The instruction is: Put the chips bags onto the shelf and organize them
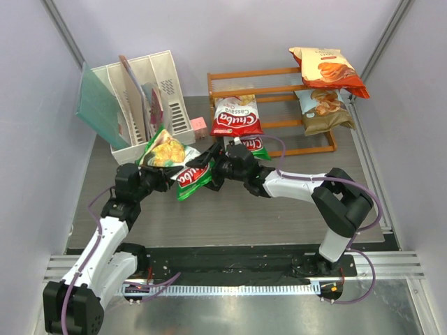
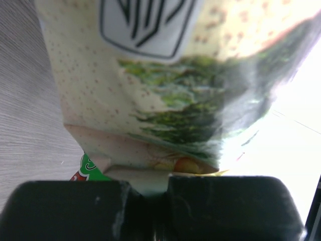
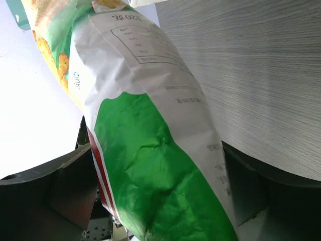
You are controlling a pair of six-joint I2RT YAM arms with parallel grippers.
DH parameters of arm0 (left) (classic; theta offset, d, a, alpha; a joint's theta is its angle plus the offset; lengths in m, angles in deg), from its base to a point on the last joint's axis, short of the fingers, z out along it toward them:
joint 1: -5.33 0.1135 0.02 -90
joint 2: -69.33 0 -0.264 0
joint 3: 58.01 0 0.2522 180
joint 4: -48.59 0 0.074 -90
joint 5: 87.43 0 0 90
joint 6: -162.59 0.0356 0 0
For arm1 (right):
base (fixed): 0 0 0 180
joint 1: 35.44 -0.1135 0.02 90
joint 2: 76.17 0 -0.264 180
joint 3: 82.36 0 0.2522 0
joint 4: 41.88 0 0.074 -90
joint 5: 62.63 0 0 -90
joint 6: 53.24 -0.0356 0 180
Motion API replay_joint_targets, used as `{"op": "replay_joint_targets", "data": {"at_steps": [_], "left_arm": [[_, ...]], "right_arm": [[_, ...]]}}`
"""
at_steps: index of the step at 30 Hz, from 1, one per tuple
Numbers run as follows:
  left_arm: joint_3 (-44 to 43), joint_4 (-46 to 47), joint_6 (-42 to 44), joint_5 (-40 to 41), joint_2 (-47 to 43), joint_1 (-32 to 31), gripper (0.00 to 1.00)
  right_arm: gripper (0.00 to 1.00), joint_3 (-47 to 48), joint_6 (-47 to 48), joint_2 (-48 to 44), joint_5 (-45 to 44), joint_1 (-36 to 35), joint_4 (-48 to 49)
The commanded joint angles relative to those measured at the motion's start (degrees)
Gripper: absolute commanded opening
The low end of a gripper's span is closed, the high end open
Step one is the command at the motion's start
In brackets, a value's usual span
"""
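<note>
A green chips bag (image 1: 170,151) hangs above the table between both arms. My left gripper (image 1: 170,177) is shut on its sealed edge; in the left wrist view that bag (image 2: 150,90) rises from the closed left gripper (image 2: 165,182). My right gripper (image 1: 214,172) is open, and the bag's green lower part (image 3: 150,165) lies between the wide-apart fingers (image 3: 45,191) of the right gripper (image 3: 160,193). On the wooden shelf (image 1: 276,73) rest a red bag (image 1: 236,116), a cream and orange bag (image 1: 328,70) and a light-blue and brown bag (image 1: 323,108). Another green bag (image 1: 257,149) peeks out behind the right wrist.
A white file organizer (image 1: 174,105) with folders stands at the back left, a teal folder (image 1: 98,106) leaning on its side. A small pink object (image 1: 199,125) lies beside it. Grey walls close in the left, right and back.
</note>
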Motion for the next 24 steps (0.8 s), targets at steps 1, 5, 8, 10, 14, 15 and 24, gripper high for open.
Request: {"op": "replay_joint_targets", "data": {"at_steps": [1,5,8,10,14,15,24], "left_arm": [[0.2,3.27,-1.68,-1.65,-1.19,0.09,0.0],[-1.21,2.83,-0.1,-2.88,0.56,0.09,0.0],[-1.47,2.83,0.07,-3.23,0.83,0.0,0.0],[-2.17,1.87,1.38,-4.11,1.79,0.09,0.0],[-3.75,-2.43,4.11,-4.99,1.97,0.09,0.0],[-3.85,-3.23,4.21,-4.47,1.62,0.09,0.0],[-5.33,-9.29,7.53,-3.59,0.39,0.97,0.45]], "right_arm": [[0.92,0.03,-0.86,-2.39,-3.83,-0.7,6.22],[0.86,0.89,-0.42,-1.51,-4.28,-0.79,7.18],[0.67,1.26,0.1,-1.33,-4.72,-0.88,7.45],[0.53,1.08,0.19,-1.68,-5.07,-0.79,7.36],[0.3,0.9,0.54,-2.3,-4.72,-0.88,7.36],[0.24,0.99,1.41,-2.47,-4.29,-0.88,7.27],[0.23,1.34,8.19,-4.85,-0.86,-0.88,2.97]]}}
